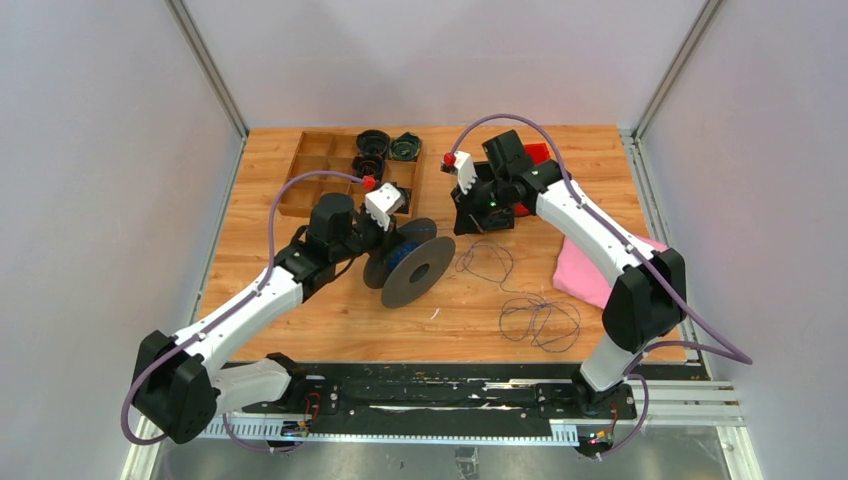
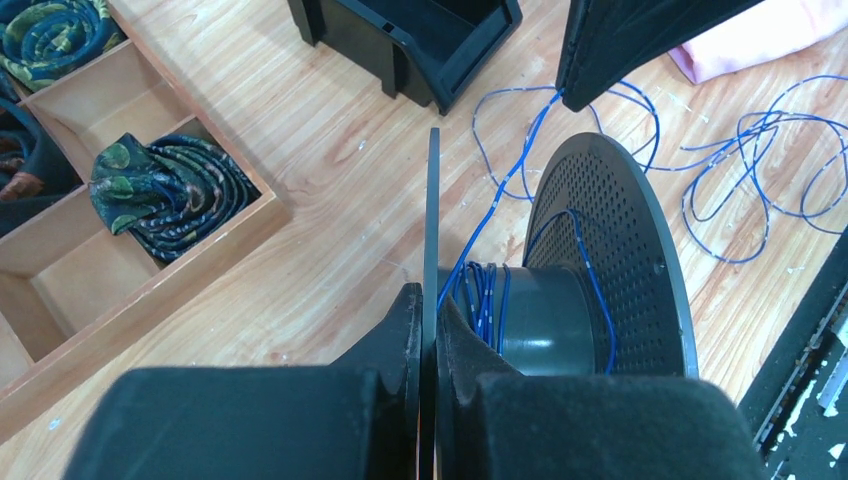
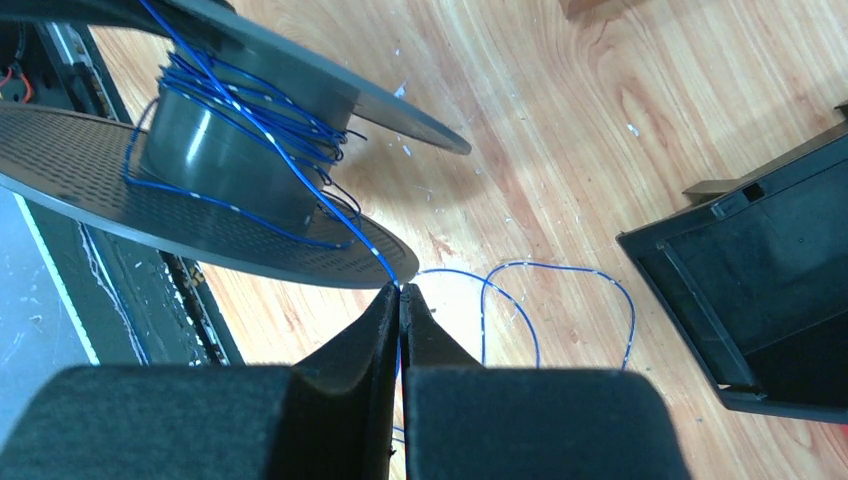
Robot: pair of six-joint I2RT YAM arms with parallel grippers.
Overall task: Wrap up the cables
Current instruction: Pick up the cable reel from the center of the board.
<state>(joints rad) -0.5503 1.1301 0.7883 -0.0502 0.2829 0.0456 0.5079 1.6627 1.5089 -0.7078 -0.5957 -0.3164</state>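
A big grey spool [image 1: 410, 262] stands on its rim at mid-table, with several turns of the thin blue cable [image 2: 490, 300] round its core. My left gripper [image 2: 432, 300] is shut on the spool's thin near flange [image 2: 433, 210], one finger on each side. The cable [image 3: 290, 160] runs taut from the core to my right gripper [image 3: 400, 292], which is shut on it just beyond the perforated flange [image 3: 120, 200]. In the top view the right gripper [image 1: 466, 222] hangs to the right of the spool. The rest of the cable lies in loose loops [image 1: 540, 320] on the wood.
A wooden compartment tray [image 1: 290, 180] with dark coiled bundles [image 1: 372, 145] sits at the back left, close to the left wrist. A black bin [image 3: 760, 290] stands behind the right gripper. A pink cloth [image 1: 590, 275] lies at the right, under the right arm.
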